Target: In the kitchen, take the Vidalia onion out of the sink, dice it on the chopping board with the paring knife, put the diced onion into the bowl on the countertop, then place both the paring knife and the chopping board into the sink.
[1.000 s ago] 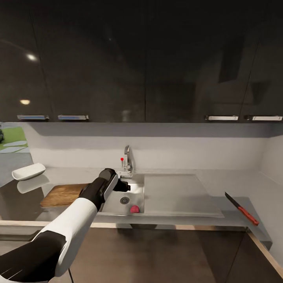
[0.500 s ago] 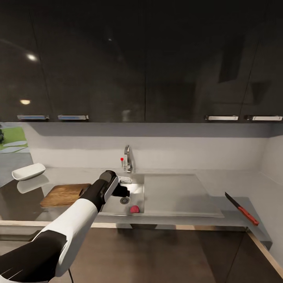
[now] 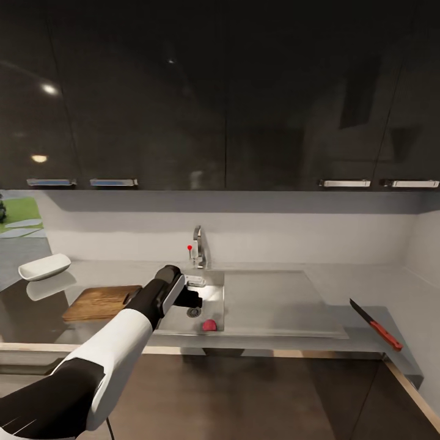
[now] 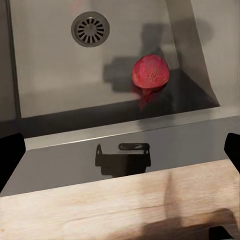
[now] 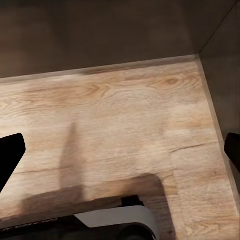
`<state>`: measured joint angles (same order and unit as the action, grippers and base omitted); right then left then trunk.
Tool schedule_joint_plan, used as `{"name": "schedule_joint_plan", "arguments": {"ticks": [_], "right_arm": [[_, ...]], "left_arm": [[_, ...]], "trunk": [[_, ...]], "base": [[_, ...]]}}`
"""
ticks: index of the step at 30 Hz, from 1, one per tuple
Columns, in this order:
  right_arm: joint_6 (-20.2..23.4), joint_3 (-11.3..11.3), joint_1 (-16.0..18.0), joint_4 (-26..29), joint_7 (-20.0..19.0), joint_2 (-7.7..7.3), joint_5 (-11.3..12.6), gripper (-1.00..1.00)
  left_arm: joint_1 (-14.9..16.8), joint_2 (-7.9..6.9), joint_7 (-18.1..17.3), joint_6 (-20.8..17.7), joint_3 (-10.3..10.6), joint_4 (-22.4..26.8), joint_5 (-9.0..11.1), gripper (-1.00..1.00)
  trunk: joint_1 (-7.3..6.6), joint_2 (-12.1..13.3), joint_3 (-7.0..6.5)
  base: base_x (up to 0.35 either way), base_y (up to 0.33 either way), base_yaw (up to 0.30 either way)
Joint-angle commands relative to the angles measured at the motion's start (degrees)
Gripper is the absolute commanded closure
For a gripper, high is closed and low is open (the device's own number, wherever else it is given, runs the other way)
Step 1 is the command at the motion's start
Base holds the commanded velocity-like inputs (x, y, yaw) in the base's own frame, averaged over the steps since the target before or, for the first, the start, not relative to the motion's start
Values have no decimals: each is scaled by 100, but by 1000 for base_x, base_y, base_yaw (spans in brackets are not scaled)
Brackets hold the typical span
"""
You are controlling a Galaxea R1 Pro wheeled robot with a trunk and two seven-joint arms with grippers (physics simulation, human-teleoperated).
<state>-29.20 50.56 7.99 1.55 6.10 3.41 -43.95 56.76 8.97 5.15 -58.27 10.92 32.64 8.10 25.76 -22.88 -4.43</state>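
Dark glossy wall cabinets (image 3: pixel 226 98) hang over a long grey countertop (image 3: pixel 379 287), and below them sits the sink (image 3: pixel 211 287) with its chrome tap (image 3: pixel 197 244) and red knob at the far edge. Down in the basin, the Vidalia onion (image 3: pixel 209 325) lies against the near wall, just right of the round drain (image 3: pixel 194 311); the left wrist view catches it too, onion (image 4: pixel 150 72) and drain (image 4: pixel 90 29) a little apart on the steel floor. Left gripper (image 3: pixel 190 298) is over the basin's left side, above the drain and short of the onion, not touching it. Its fingers (image 4: pixel 11 155) sit at the far edges of the wrist picture, spread wide, nothing between them. Chopping board (image 3: pixel 101 302) lies on the counter just left of the sink, partly behind the arm. Bowl (image 3: pixel 44 266) sits farther left and back, well apart. Paring knife (image 3: pixel 374 324) lies way off to the right on the counter, near its front edge. Right gripper (image 5: pixel 120 150) is spread as well, both fingers at the picture's edges, over a pale wooden floor (image 5: pixel 115 130).
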Motion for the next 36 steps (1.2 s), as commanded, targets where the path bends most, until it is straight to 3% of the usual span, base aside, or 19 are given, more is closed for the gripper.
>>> {"name": "schedule_joint_plan", "arguments": {"ticks": [1,8,9,14,36], "right_arm": [[-5,24,1,1,55,2,-61,-100],[45,16,1,-5,299,10,-61,-100],[338,22,1,-6,302,10,-61,-100],[691,24,1,2,281,5,-61,-100],[749,24,1,3,278,6,-61,-100]], "left_arm": [[1,-2,55,-18,24,5,60,-100],[1,0,20,-18,24,-16,68,-100],[1,-2,-137,-18,24,-35,69,-100],[1,-8,-254,-10,24,-72,68,-100],[1,-26,-269,5,15,-182,68,-100]], "trunk": [[2,-4,3],[2,-4,3],[2,-4,3],[2,-4,12],[2,-4,205]], "base": [[12,-9,0],[148,-119,0],[147,-75,0],[63,-29,0],[3,-1,0]]}}
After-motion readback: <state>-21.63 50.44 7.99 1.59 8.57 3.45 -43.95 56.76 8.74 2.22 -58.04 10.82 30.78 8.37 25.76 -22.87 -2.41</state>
